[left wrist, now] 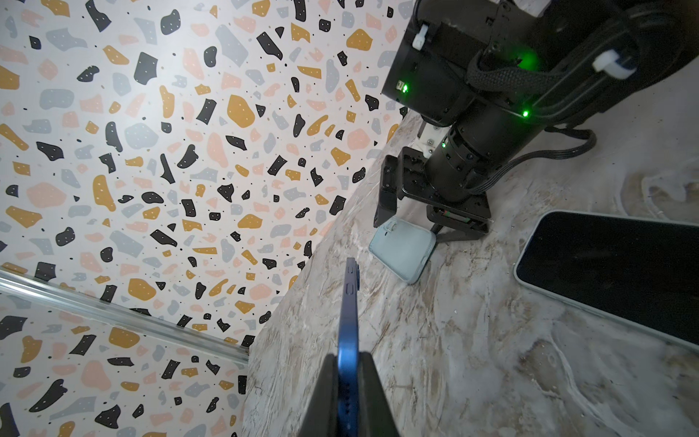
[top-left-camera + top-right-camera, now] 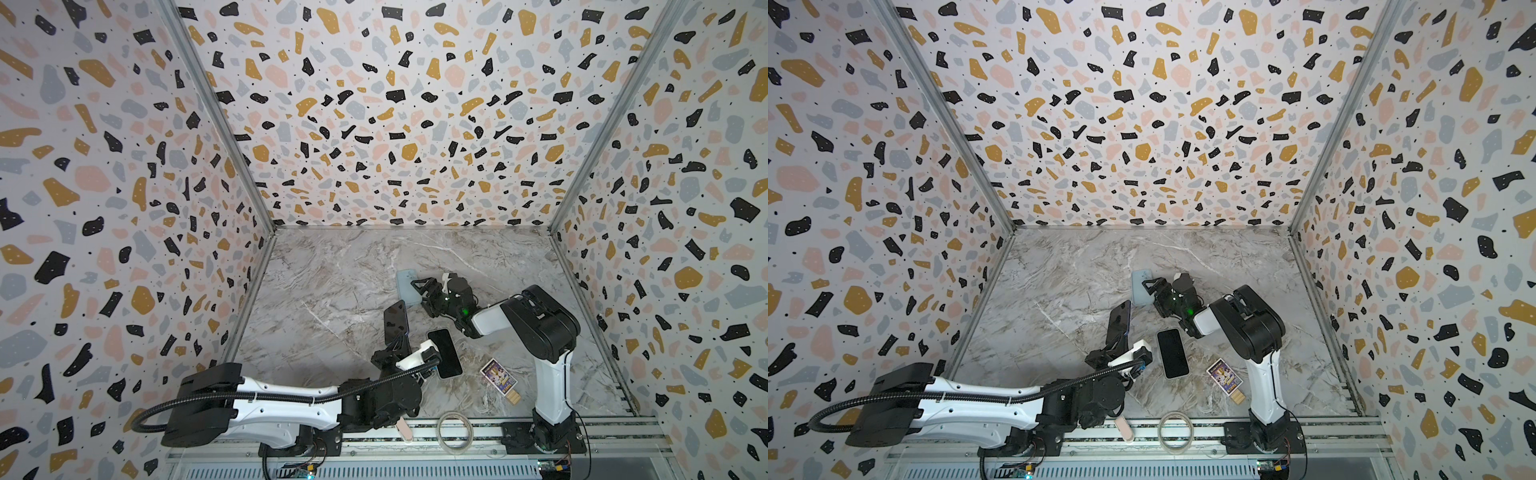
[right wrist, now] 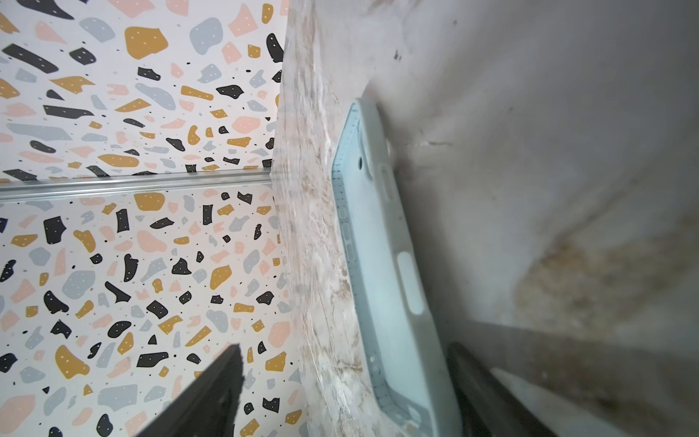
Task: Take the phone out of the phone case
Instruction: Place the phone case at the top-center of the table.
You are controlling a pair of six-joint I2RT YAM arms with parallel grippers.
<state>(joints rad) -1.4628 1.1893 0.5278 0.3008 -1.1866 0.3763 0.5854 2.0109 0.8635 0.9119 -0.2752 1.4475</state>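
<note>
Left wrist view: clamps left gripper (image 1: 348, 357) on blue phone (image 1: 348, 302), held edge-on above marble table (image 1: 454, 359). Holds right gripper (image 3: 345, 346) jaws apart around pale case (image 3: 382, 242) lying on table.

Three white walls (image 2: 374, 104) printed with black, ochre, pink and grey terrazzo flecks meet at bare aluminium corner strips (image 2: 217, 112) around a grey-and-beige marble-patterned tabletop (image 2: 332, 270) under soft, even light.
</note>
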